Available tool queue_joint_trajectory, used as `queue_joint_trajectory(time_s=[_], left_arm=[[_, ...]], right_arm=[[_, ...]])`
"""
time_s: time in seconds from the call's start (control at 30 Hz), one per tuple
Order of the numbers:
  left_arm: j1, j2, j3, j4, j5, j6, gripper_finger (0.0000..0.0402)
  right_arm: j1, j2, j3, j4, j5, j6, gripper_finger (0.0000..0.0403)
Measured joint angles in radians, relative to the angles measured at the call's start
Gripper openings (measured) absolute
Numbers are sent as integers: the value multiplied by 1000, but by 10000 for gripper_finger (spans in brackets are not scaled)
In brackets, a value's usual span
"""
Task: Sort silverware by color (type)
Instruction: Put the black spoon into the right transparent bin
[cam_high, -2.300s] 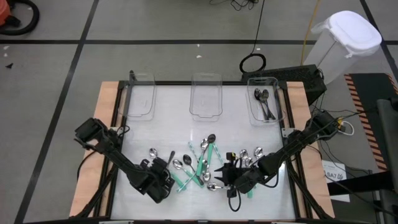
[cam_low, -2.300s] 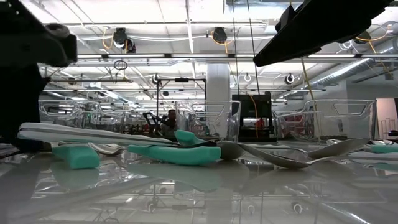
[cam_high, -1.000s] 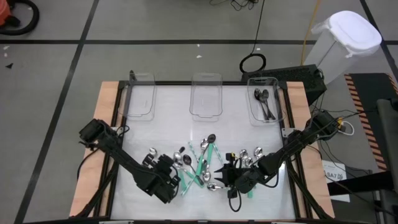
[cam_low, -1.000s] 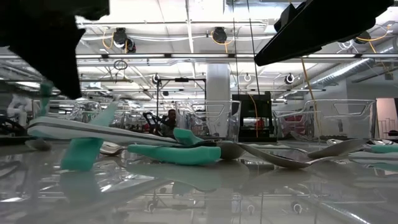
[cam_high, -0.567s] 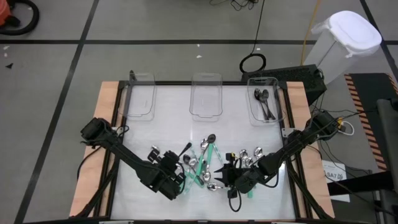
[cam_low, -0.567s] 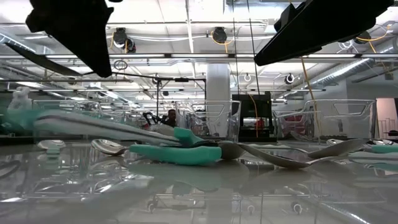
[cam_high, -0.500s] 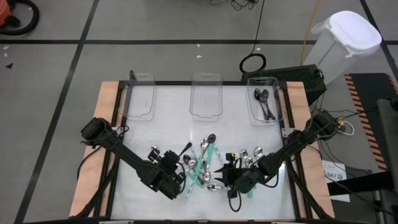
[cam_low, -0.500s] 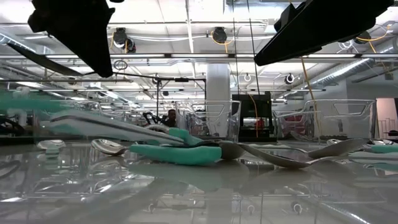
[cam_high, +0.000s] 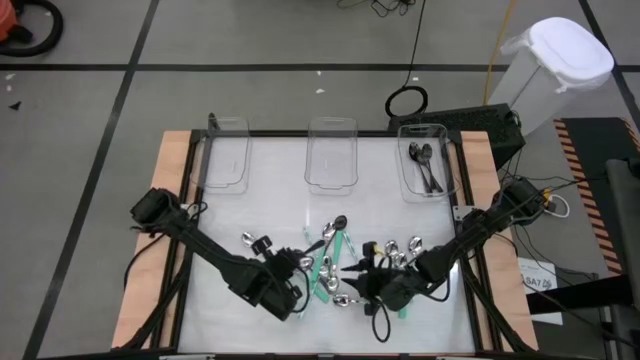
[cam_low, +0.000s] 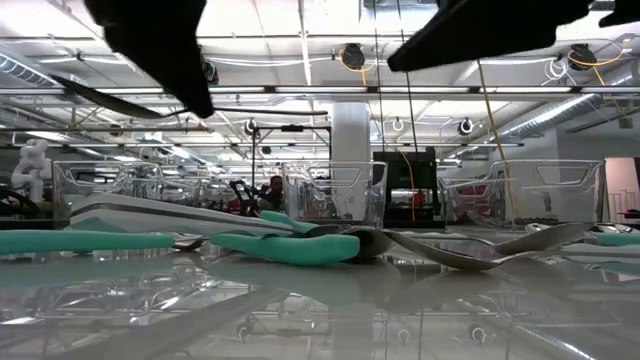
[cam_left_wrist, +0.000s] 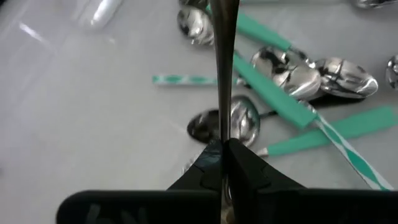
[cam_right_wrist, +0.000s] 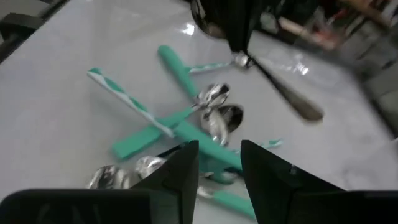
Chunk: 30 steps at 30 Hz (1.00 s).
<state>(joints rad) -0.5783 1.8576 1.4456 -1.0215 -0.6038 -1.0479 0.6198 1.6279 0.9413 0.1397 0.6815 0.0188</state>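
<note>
A pile of silverware (cam_high: 335, 262), shiny silver spoons and teal-handled ones, lies mid-table toward the near edge. My left gripper (cam_high: 290, 272) hangs over the pile's left side, shut on a dark spoon (cam_low: 110, 100) that it holds above the table. My right gripper (cam_high: 352, 272) hovers open over the pile's right side; nothing is between its fingers (cam_right_wrist: 186, 165). In the right wrist view the dark spoon's bowl (cam_right_wrist: 308, 112) is beside my left gripper's fingers. Teal-handled spoons (cam_low: 290, 245) lie flat on the tabletop. My left gripper pinches the dark spoon's thin handle (cam_left_wrist: 224, 134) between its two shut fingers, near the bowl. The fingers slant downward. The spoon is lifted clear of the table and sticks out toward the table's left, nearly level in the low view.
Three clear bins stand along the far edge: left (cam_high: 225, 160), middle (cam_high: 332, 155) and right (cam_high: 428, 165). The right one holds dark spoons. Wooden rails run along the table's left and right sides. Bare white tabletop lies between the pile and the bins.
My left gripper has risen and shifted toward the table's right with the dark spoon. It has rolled its wrist, so the spoon now points left. A teal-handled spoon that stood tilted beside it has fallen flat. My right gripper has rolled in place.
</note>
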Motion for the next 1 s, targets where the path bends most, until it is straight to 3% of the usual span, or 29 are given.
queue_joint_trajectory(time_s=[0.23,0.47,0.63,0.87,1.0], left_arm=[[29,0,0,167,-6,283,8],[45,-1,0,235,-5,449,8],[55,-1,0,246,-7,543,8],[72,-1,0,341,-19,821,8],[74,-1,0,389,-19,928,8]], right_arm=[[0,0,0,4,42,-298,116],[38,0,0,16,209,-419,116],[74,0,0,23,292,-323,131],[78,0,0,21,285,-99,193],[78,0,0,20,285,-66,217]])
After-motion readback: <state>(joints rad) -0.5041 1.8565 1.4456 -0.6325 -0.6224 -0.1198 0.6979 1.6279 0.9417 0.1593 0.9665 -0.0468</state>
